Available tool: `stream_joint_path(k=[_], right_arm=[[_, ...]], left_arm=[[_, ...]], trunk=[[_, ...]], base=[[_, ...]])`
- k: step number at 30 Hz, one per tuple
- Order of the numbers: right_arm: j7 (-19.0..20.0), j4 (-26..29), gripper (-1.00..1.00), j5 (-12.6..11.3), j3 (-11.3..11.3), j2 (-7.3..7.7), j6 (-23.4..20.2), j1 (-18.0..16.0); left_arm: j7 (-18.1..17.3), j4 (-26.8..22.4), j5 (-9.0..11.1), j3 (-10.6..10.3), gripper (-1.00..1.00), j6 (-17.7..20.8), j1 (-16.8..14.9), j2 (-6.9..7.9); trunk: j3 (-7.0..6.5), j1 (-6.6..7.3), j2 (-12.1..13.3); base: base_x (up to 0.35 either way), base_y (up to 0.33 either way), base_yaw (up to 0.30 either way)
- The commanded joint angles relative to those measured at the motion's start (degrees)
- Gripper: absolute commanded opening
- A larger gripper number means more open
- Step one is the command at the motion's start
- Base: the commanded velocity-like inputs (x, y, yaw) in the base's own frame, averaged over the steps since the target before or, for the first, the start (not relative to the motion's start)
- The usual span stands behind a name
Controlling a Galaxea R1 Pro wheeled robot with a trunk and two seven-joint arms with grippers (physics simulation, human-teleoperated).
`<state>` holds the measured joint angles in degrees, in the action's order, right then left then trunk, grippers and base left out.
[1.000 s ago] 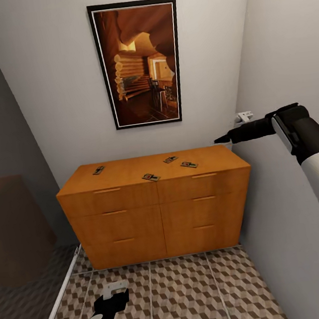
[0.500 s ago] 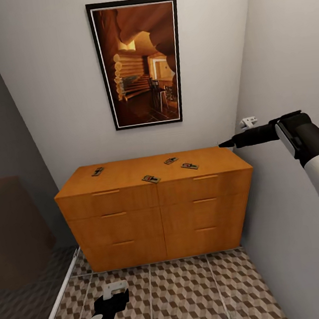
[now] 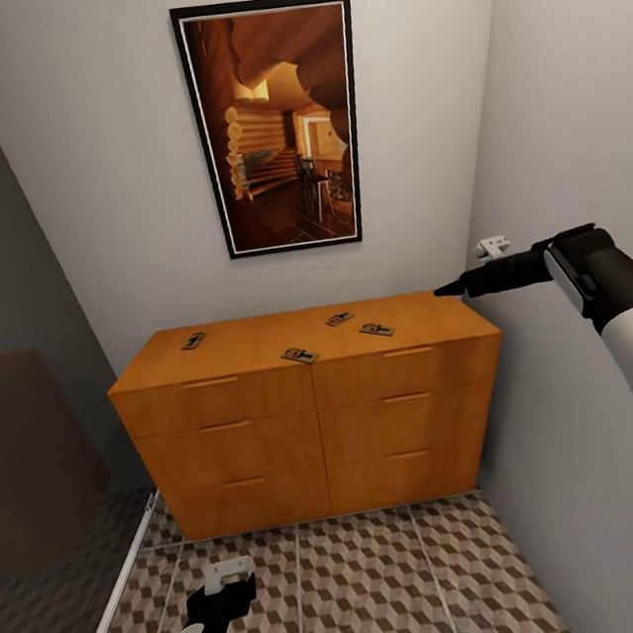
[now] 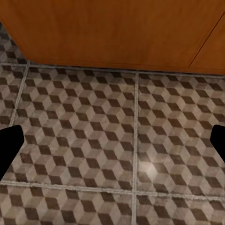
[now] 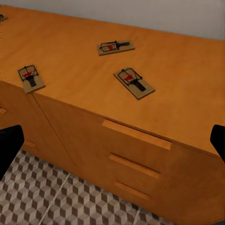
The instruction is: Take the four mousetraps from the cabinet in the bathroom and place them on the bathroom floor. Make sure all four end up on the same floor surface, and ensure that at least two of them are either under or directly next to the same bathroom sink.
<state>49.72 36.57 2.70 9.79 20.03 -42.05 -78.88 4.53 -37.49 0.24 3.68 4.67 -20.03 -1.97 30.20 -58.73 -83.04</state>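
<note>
Orange cabinet (image 3: 309,412), framed picture (image 3: 275,124) above, perhaps glass left

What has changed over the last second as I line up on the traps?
The view shifted slightly between the first two earlier pictures, so the camera moved. The right claw shows slightly lower than half a second ago, beside the cabinet top's right end, holding nothing. All four mousetraps lie where they were on the cabinet top. The left claw hangs unchanged over the bathroom floor.

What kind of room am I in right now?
Probably a narrow corner of a home bathroom: patterned cube-print floor tiles, a low wooden cabinet against the wall with mousetraps on top, and a framed picture above it.
</note>
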Motion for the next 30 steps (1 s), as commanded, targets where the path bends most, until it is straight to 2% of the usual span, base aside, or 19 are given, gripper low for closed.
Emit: stream_joint_path(k=[1, 6, 8, 10, 11, 12, 13, 14, 16, 17, 19, 20, 21, 22, 24, 27, 30], right_arm=[[0.3, 0.1, 1.0, 0.3, 0.1, 0.04, -0.1, 0.0], [0.2, 0.1, 1.0, 0.3, 0.1, 0.02, 0.8, 0.0], [0.1, 0.0, 1.0, 0.3, 0.1, 0.01, 1.5, 0.0], [0.1, 0.0, 1.0, 0.3, 0.1, 0.01, 2.1, 0.0], [0.1, 0.0, 1.0, 0.3, 0.1, 0.01, 2.3, 0.0], [0.1, 0.0, 1.0, 0.3, 0.1, 0.01, 2.5, 0.0], [0.1, 0.0, 1.0, 0.3, 0.1, 0.01, 2.5, 0.0], [0.0, 0.1, 1.0, 0.3, 0.1, 0.01, 2.6, 0.0], [0.0, 0.1, 1.0, 0.3, 0.1, 0.01, 2.6, 0.0], [-0.1, 0.1, 1.0, 0.3, 0.1, 0.01, 2.6, 0.0], [-0.3, 0.1, 1.0, 0.3, 0.1, 0.01, 2.6, 0.0], [-0.9, 0.1, 1.0, 0.3, 0.1, -0.01, 2.7, 0.0], [-1.2, 0.0, 1.0, 0.3, 0.1, -0.04, 2.7, 0.0], [-2.6, 0.0, 1.0, 0.3, 0.1, -0.14, 2.7, 0.0], [-3.7, -0.1, 1.0, 0.3, 0.1, -0.2, 2.7, 0.0], [-4.4, -1.0, 1.0, 0.2, 0.2, -0.31, 2.7, 0.0], [-4.8, -2.5, 1.0, 0.2, 0.2, -0.39, 2.7, 0.0]], left_arm=[[0.0, -0.1, 0.0, 0.1, 1.0, 0.3, 0.0, -0.05], [0.0, 1.6, 0.0, 0.0, 1.0, 0.2, 0.0, 0.19], [0.0, 4.3, -0.1, 0.0, 1.0, -0.9, 0.0, 0.95], [0.0, 8.6, -0.1, 0.0, 1.0, -3.7, 0.0, 2.22], [0.0, 12.5, -0.2, 0.0, 1.0, -6.6, 0.0, 2.99], [0.0, 19.5, -0.4, 0.0, 1.0, -12.8, 0.1, 4.13], [0.0, 22.2, -0.4, 0.0, 1.0, -15.4, 0.1, 4.57], [0.0, 27.9, -0.5, 0.0, 1.0, -21.2, 0.2, 5.56], [0.0, 33.3, -0.5, 0.0, 1.0, -27.7, 0.2, 6.7], [-0.1, 36.5, -0.5, -0.1, 1.0, -33.7, 0.4, 8.03], [-0.1, 38.4, -0.5, -0.1, 1.0, -38.7, 1.0, 9.44], [-0.1, 39.8, -0.6, -0.1, 1.0, -42.4, 2.1, 10.84], [-0.1, 40.3, -0.6, -0.1, 1.0, -43.8, 2.9, 11.51], [-0.1, 41.2, -0.6, -0.2, 1.0, -46.9, 5.4, 13.11], [-0.1, 41.7, -0.6, -0.2, 1.0, -48.5, 6.8, 14.05], [-0.1, 42.0, -0.6, -0.2, 1.0, -49.3, 7.7, 14.6], [-0.1, 42.1, -0.6, -0.2, 1.0, -49.7, 8.1, 14.24]], trunk=[[0.06, 0.0, 0.0], [0.06, 0.0, 0.0], [0.06, 0.0, 0.0], [0.06, 0.0, 0.0], [0.06, 0.0, 0.0], [0.06, 0.0, 0.0], [0.06, 0.0, 0.0], [0.06, 0.0, 0.0], [0.06, 0.0, 0.0], [0.06, 0.0, 0.0], [0.06, 0.0, 0.0], [0.06, 0.0, 0.0], [0.06, 0.0, 0.0], [0.06, 0.0, 0.0], [0.06, 0.0, 0.0], [0.06, 0.0, 0.0], [0.06, 0.0, 0.0]], base=[[0.0, 0.0, 0.0], [0.0, 0.0, 0.0], [0.0, 0.0, 0.0], [0.0, 0.0, 0.0], [0.0, 0.0, 0.0], [0.0, 0.0, 0.0], [0.0, 0.0, 0.0], [0.0, 0.0, 0.0], [0.0, 0.0, 0.0], [0.0, 0.0, 0.0], [0.0, 0.0, 0.0], [0.0, 0.0, 0.0], [0.0, 0.0, 0.0], [0.0, 0.0, 0.0], [0.0, 0.0, 0.0], [0.0, 0.0, 0.0], [0.0, 0.0, 0.0]])
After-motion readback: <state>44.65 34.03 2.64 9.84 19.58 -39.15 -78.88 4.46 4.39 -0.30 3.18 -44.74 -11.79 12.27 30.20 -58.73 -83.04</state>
